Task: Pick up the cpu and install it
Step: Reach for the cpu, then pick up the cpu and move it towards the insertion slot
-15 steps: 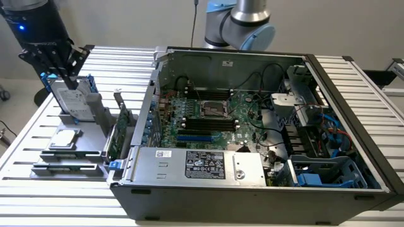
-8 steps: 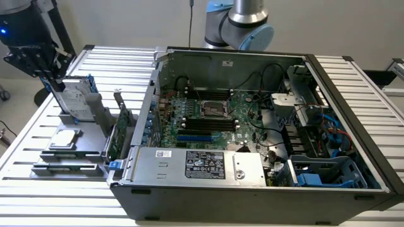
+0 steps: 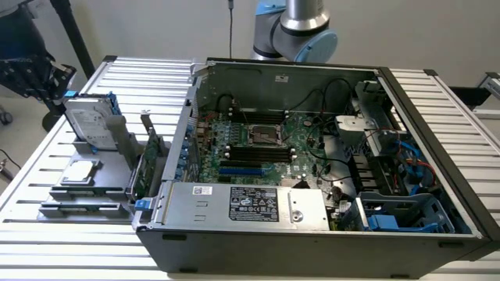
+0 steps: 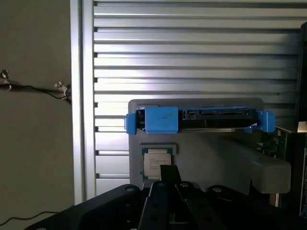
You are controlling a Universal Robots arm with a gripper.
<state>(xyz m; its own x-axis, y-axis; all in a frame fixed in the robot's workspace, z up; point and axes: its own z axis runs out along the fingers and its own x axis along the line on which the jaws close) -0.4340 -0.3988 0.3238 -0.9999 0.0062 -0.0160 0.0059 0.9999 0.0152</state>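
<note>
Approach for the pick: the claw (image 4: 169,170), clenched and empty, aims at the cpu (image 4: 152,164) lying in its grey holder (image 4: 206,153) on the surface (image 4: 192,57), so grasping calls for opening first.

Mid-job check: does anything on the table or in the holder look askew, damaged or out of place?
Nothing stands out. The cpu lies flat on its grey holder, the hard drive stands upright beside it, and the green cards stand upright at the holder's edge next to the open case.
</note>
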